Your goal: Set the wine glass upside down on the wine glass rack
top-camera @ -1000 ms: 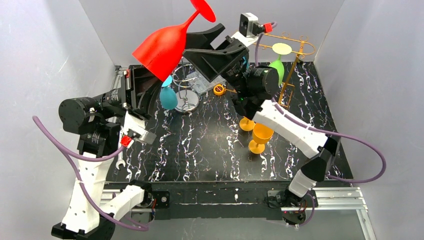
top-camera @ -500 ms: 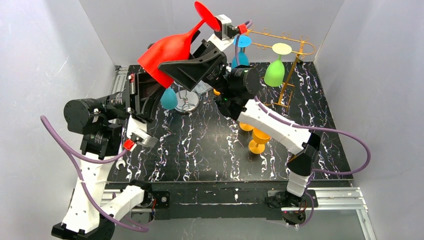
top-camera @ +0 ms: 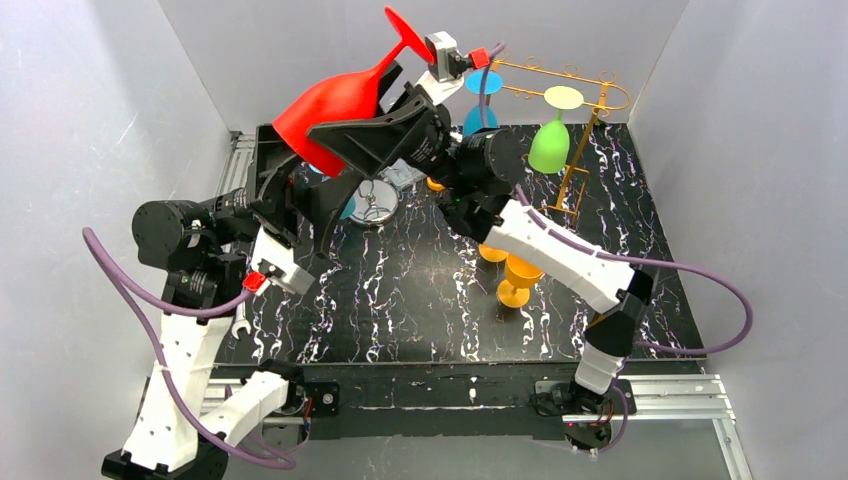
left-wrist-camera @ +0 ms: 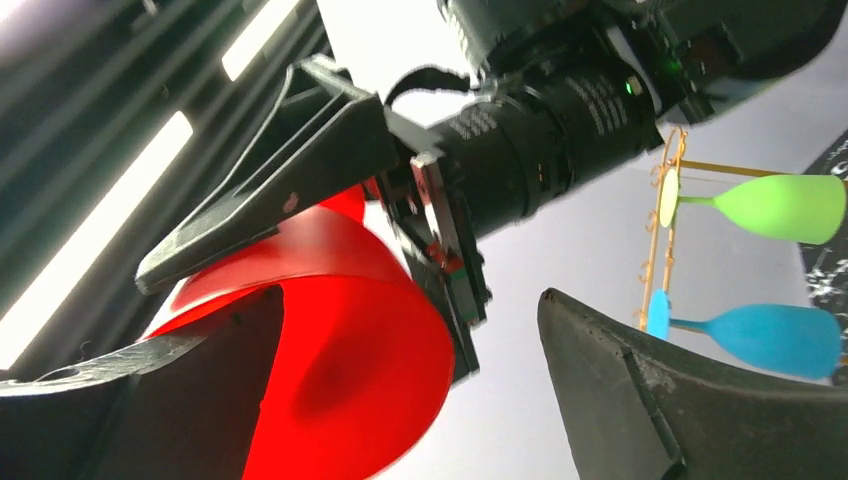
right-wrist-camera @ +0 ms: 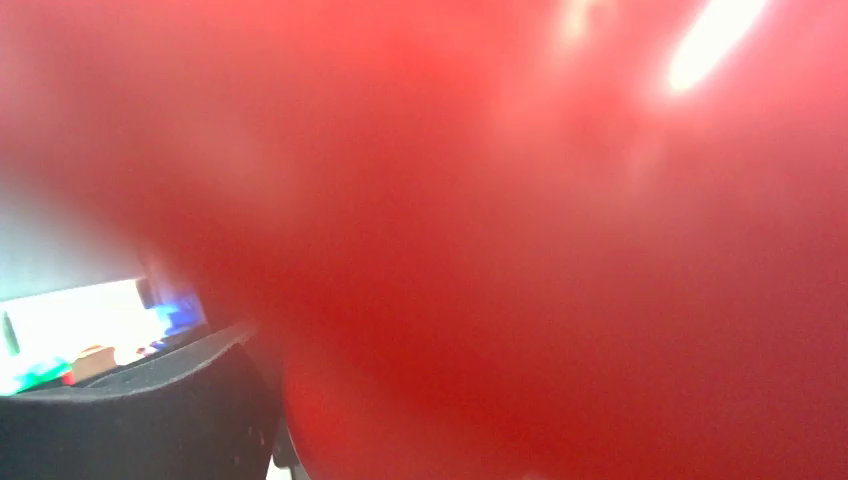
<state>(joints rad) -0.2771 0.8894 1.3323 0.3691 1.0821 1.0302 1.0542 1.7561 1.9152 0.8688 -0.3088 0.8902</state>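
Handover looks to be the step in hand: the red wine glass [top-camera: 335, 100] hangs high above the table [top-camera: 400, 300], well apart from the gold rack [top-camera: 590, 100] at the far right corner. It lies tilted, bowl low and to the left, foot up toward the back wall. The right hand [top-camera: 372, 118] grasps it around the bowl, one black finger laid across the red wall (its own camera sees little but red blur, the bowl is so close). The left hand [left-wrist-camera: 405, 310] is released, fingers spread wide, one just beside the bowl; whether it touches I cannot tell. A grip on the bowl leaves stem and foot free, which the rack needs, I judge, since the green glass [top-camera: 547, 148] and blue glass [top-camera: 480, 115] hang there bowl-down by their feet. The right arm also stands nearer the rack.
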